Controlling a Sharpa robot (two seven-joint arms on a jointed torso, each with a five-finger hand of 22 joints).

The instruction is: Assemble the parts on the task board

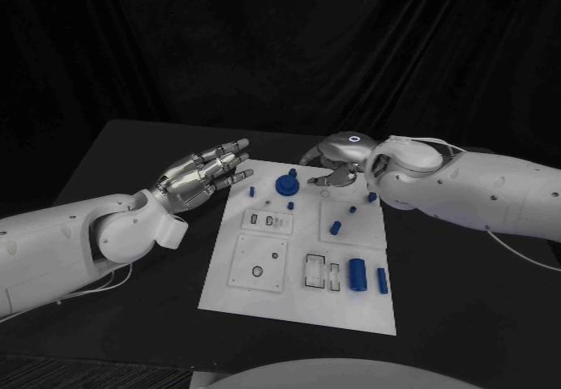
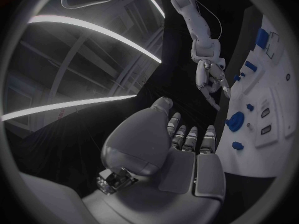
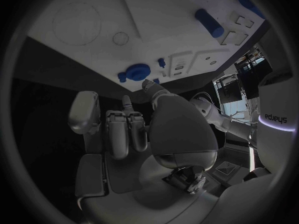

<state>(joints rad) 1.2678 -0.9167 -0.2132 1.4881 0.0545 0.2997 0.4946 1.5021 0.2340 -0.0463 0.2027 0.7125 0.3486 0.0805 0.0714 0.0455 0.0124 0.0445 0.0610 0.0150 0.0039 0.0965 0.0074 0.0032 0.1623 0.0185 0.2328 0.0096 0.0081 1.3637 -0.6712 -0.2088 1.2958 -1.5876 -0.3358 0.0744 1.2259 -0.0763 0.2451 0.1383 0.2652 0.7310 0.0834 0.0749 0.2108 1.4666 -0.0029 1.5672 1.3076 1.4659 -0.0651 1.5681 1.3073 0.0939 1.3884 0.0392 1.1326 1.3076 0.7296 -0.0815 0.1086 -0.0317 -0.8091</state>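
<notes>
The task board, a white plate, lies in the middle of the black counter, with small blue parts on it. A round blue knob-like part stands near its far edge, a small blue peg sits further in, and a blue cylinder lies near the front right beside a thinner blue pin. The left hand hovers just off the board's far left corner, fingers straight and apart, holding nothing. The right hand hangs over the far edge beside the knob, fingers curled downward; whether it pinches anything cannot be told.
</notes>
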